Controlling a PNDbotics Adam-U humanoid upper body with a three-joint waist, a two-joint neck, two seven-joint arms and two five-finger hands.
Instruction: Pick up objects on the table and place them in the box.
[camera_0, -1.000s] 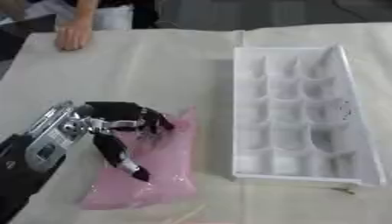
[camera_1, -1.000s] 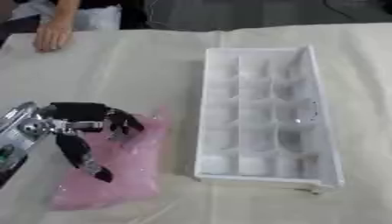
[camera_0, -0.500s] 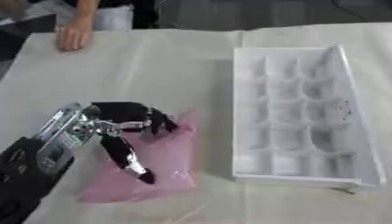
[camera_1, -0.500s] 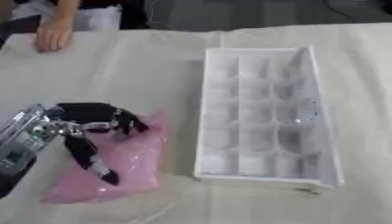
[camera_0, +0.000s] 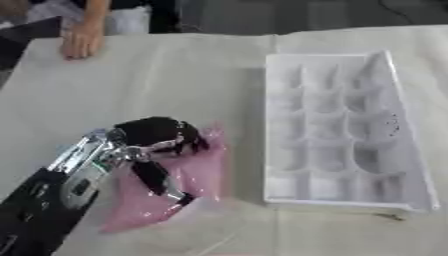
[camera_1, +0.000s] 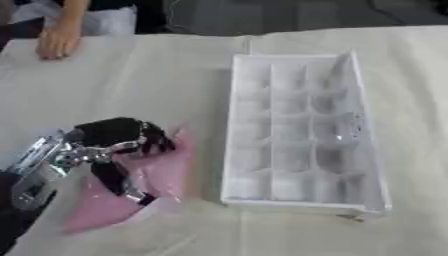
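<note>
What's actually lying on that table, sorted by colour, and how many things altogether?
Pink: 1, a bag, under the robot's left hand.
White: 1, a box with many compartments.
Total: 2.

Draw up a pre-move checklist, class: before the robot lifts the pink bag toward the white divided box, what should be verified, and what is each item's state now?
1. Left hand is on the pink bag, fingers curled over its top edge: ok.
2. Bag is off the table: not ok, most of it lies flat.
3. White box compartments are free: ok.
4. Path from bag to box is unobstructed: ok.
5. Grip will hold when lifted: cannot tell.
6. Right hand is clear: cannot tell, not in view.
</note>
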